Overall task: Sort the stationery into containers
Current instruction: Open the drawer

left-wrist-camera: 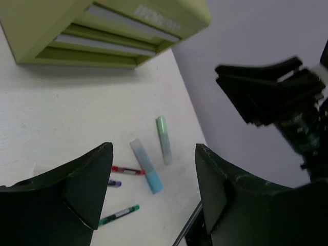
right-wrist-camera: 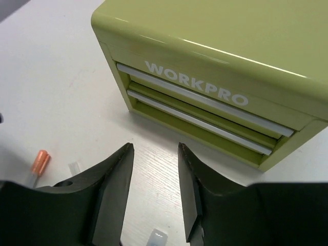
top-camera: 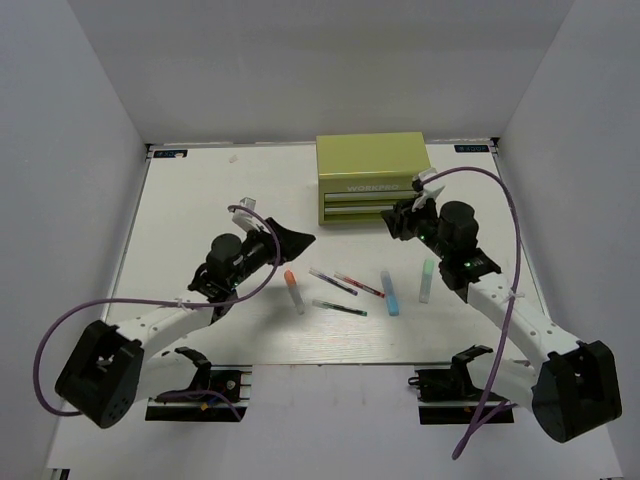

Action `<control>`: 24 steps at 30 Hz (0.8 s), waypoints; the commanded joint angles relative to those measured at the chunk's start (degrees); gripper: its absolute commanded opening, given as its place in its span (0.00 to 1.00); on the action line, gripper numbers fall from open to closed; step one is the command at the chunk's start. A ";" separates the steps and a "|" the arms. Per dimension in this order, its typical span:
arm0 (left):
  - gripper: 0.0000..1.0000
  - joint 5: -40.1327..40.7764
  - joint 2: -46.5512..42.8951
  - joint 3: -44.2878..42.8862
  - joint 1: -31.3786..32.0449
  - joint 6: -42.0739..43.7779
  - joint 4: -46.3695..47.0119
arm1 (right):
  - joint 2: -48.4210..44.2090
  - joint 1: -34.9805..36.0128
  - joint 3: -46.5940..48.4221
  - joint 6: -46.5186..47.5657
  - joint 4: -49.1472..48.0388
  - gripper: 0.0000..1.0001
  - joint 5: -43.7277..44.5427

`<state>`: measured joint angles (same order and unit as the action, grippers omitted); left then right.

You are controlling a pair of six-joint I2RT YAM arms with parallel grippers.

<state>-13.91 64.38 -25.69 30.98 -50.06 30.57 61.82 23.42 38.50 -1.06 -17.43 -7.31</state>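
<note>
In the top view, the chest (top-camera: 372, 170) stands at the far side of the table (top-camera: 200, 200) with both drawers (top-camera: 365, 205) shut. Your left gripper (top-camera: 296, 240) hangs over the table to the left of the chest. Your right gripper (top-camera: 397, 222) sits just in front of the chest's right front corner. All six items lie on the table between the arms. The orange-capped marker (top-camera: 293, 290) is leftmost, followed by the dark pen (top-camera: 333, 281) and the red pen (top-camera: 360, 285). The green pen (top-camera: 340, 307) lies nearer you. The blue marker (top-camera: 390, 292) comes next and the mint marker (top-camera: 427, 280) is rightmost.

In the left wrist view, your fingers (left-wrist-camera: 87, 189) stand wide apart with nothing between them. Beyond them the blue marker and mint marker lie side by side, not touching. The red, dark and green pens are partly hidden by the left finger. The chest is at the upper left, and the right gripper shows blurred at the right.

In the right wrist view, your fingers (right-wrist-camera: 110, 200) are parted and empty. They point at the chest's front, where "WORKPRO" reads above the two shut drawers. The orange-capped marker lies near the left edge.
</note>
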 commanded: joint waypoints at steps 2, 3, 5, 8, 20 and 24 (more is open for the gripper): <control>0.70 8.72 5.48 1.87 0.75 -12.50 17.93 | -3.90 -2.06 2.02 -8.08 0.12 0.46 -2.53; 0.66 10.73 8.71 1.87 1.44 -15.39 19.25 | -5.12 -2.15 2.02 -8.78 0.12 0.46 -2.62; 0.63 13.02 11.63 0.83 2.06 -18.30 20.50 | -5.92 -2.94 2.10 -10.10 0.12 0.46 -2.71; 0.63 16.27 15.68 -1.37 3.73 -19.19 21.90 | -7.77 -3.55 2.11 -11.15 0.47 0.46 -3.67; 0.61 29.55 27.80 -10.07 10.59 -20.78 22.76 | -9.88 -4.70 4.30 -14.41 1.96 0.48 -4.20; 0.59 32.71 34.40 -13.24 12.69 -22.01 25.58 | -11.63 -5.05 4.48 -15.29 2.92 0.31 -3.85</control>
<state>14.22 96.20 -36.01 42.41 -70.96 52.64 52.27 18.74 39.99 -14.48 -14.52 -10.90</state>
